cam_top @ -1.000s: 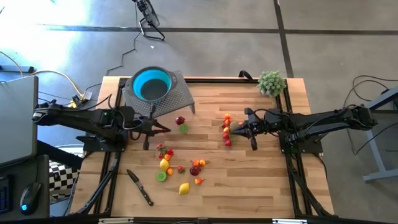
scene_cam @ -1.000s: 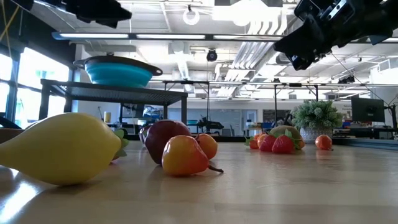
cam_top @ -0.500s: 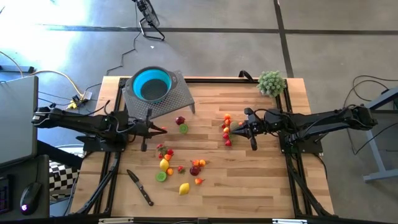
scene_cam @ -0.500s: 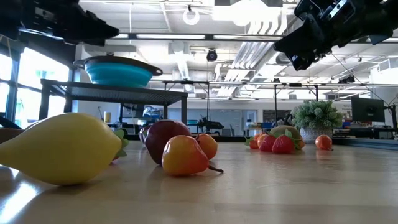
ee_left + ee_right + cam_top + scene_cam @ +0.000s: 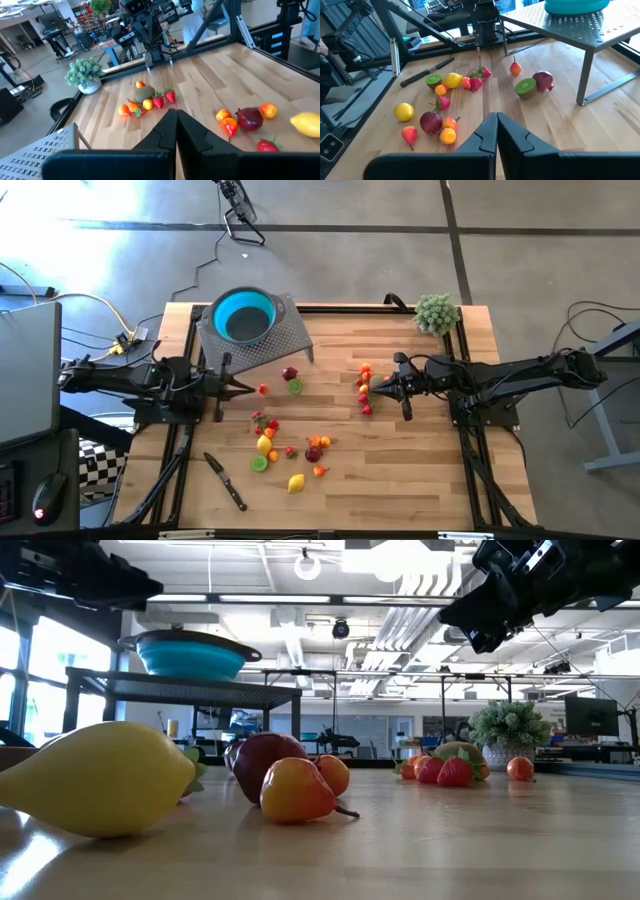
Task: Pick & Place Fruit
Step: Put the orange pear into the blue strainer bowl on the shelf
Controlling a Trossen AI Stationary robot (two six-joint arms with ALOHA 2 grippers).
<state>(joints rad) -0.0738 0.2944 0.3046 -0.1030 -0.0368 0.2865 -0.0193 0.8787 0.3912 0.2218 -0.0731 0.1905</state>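
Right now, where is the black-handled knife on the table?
In the high view the knife lies near the table's front-left corner, on the left arm's side. Its nearest neighbours are the halved green fruit and the yellow lemon.

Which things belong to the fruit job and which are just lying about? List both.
Job: the small fruits scattered mid-table; teal bowl on the perforated stand, likely their target; left tool near the stand, right tool beside the right-hand fruit cluster.
Lying about: black-handled knife; fuzzy plant ball at a table corner.

bare wood [image 5: 420, 450] right, rack [image 5: 262, 338] back-left
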